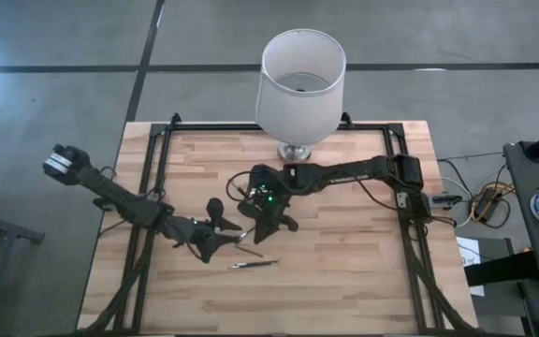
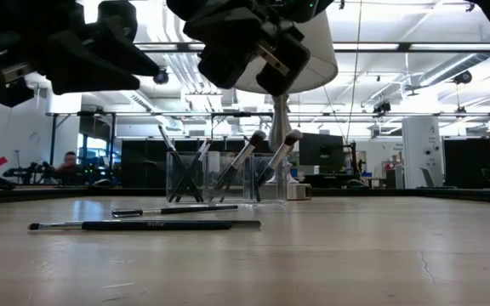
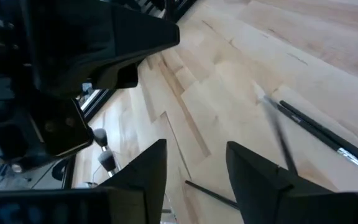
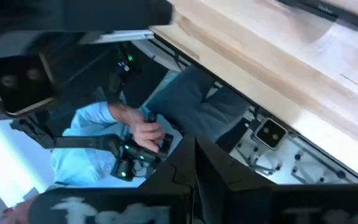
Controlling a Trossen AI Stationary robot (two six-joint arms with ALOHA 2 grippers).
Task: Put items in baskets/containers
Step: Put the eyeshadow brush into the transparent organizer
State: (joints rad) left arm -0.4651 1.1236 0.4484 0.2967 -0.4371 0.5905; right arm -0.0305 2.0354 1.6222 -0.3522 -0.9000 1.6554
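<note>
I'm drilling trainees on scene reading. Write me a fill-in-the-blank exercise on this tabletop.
1. The clear holder has brushes standing ____ it.
2. ____ brushes lie flat on the wooden table.
3. The left gripper has its fingers ____.
4. The lampshade is coloured ____.

Missing words: in; two; open; white

Both slim, matte black, jointed arms carry loose black cables along their links, the left arm ending in a black block at its base and the right arm showing a small green light near its wrist.
</note>
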